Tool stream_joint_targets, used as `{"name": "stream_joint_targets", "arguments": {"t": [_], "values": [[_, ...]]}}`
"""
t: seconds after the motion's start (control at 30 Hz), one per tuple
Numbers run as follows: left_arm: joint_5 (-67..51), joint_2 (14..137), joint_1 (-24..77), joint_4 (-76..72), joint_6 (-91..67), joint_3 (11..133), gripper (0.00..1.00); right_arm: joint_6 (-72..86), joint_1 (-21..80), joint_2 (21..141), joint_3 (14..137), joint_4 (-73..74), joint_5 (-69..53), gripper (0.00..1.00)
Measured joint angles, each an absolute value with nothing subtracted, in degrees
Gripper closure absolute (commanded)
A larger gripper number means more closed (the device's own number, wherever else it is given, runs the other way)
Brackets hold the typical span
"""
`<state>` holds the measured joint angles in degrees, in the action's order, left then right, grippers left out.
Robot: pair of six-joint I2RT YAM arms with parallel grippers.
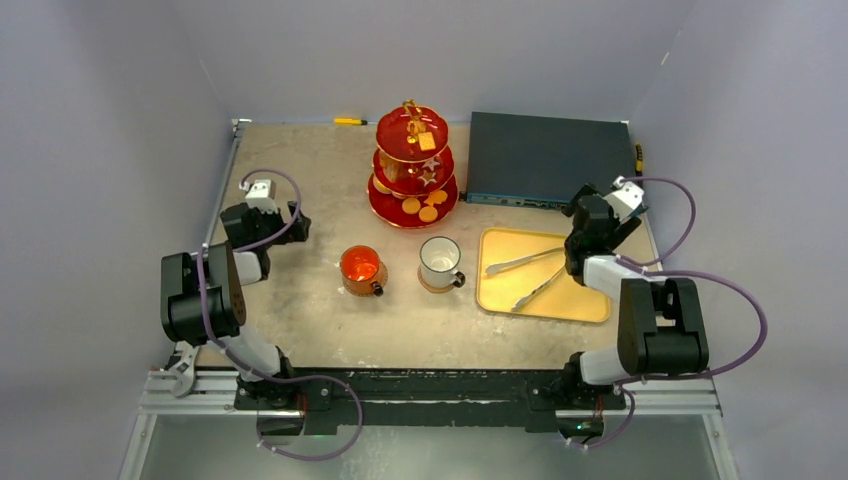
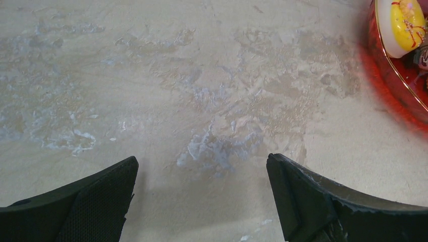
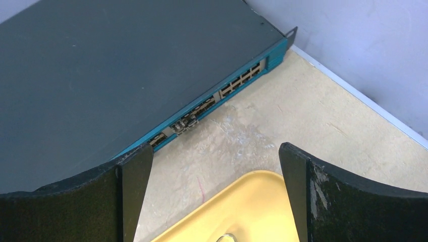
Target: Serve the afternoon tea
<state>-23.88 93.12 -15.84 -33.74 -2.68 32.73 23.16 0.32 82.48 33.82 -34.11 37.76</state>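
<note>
Plainly, both grippers are spread wide and hold nothing; the left gripper (image 2: 202, 164) hovers over bare tabletop (image 2: 151, 75) near the left edge; the right gripper (image 3: 216, 151) hangs over the far edge of the yellow tray (image 3: 247, 212), beside the network switch (image 3: 101, 75). The red three-tier stand (image 1: 413, 170), carrying cookies (image 1: 427, 206), sits midway along the far edge; the orange mug (image 1: 361, 268) and white mug (image 1: 440, 262) stand side by side, apart, near the middle; metal tongs (image 1: 525, 262) lie on the tray.
</note>
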Motion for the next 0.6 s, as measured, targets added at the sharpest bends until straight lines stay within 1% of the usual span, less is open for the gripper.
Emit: {"name": "stream_joint_targets", "arguments": {"t": [0.1, 0.27, 0.43, 0.53, 0.6], "values": [[-23.9, 95.4, -15.8, -40.1, -5.1, 30.9, 0.01, 21.5, 0.3, 82.5, 31.4, -39.2, 36.1, 0.02], [-24.8, 96.8, -15.4, -51.7, -9.2, 24.4, 0.01, 17.3, 0.3, 81.7, 29.2, -47.2, 31.5, 0.02], [-24.3, 96.5, -14.2, -59.6, -10.0, 21.3, 0.01, 13.5, 0.3, 77.5, 19.0, -60.1, 27.0, 0.02], [-23.1, 95.5, -12.9, -64.3, -9.7, 18.2, 0.01, 12.3, 0.3, 78.9, 14.4, -66.5, 25.9, 0.02], [-21.8, 94.8, -10.9, -67.8, -8.6, 15.6, 0.01, 11.5, 0.3, 80.5, 13.4, -69.3, 25.3, 0.02]]}}
